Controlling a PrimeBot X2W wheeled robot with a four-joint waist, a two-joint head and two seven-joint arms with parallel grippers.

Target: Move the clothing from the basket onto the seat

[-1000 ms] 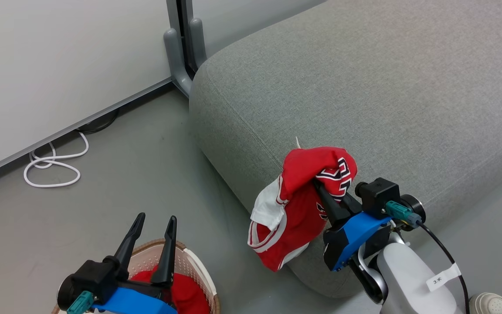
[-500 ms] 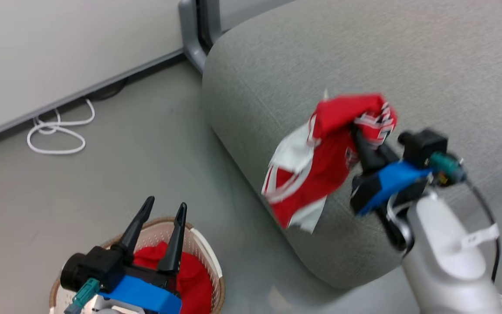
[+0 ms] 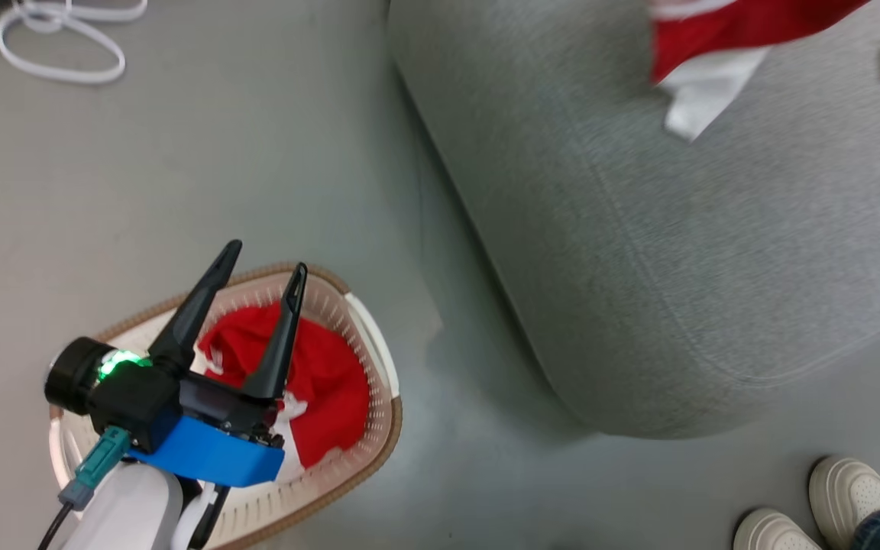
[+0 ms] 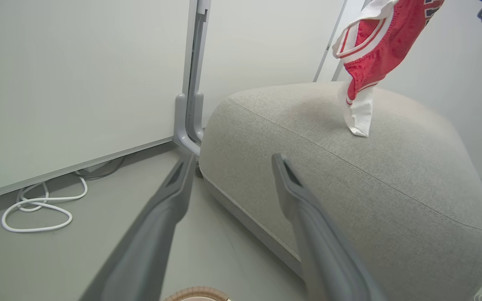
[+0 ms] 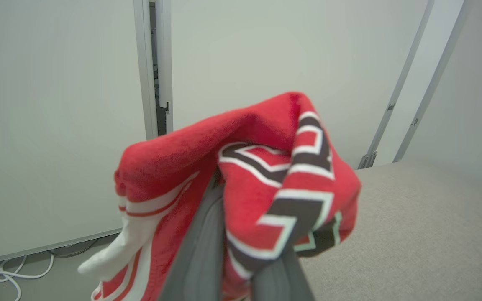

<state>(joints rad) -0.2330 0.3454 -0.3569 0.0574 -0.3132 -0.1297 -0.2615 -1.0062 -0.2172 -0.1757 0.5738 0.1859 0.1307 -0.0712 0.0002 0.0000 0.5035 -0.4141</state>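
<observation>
While the right gripper clamped the soft red-and-white jersey, it dangled over the grey fabric seat cushion, hem maybe touching. Limp, light: pinch a bunched fold. Left gripper gaped over the red garment in the cream perforated basket.

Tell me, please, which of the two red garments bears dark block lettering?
The lifted garment, in the right gripper over the seat: white-outlined dark letters show on it. The other garment, in the basket, shows just red and white.

Right end effector clamps lettered red garment.
</observation>
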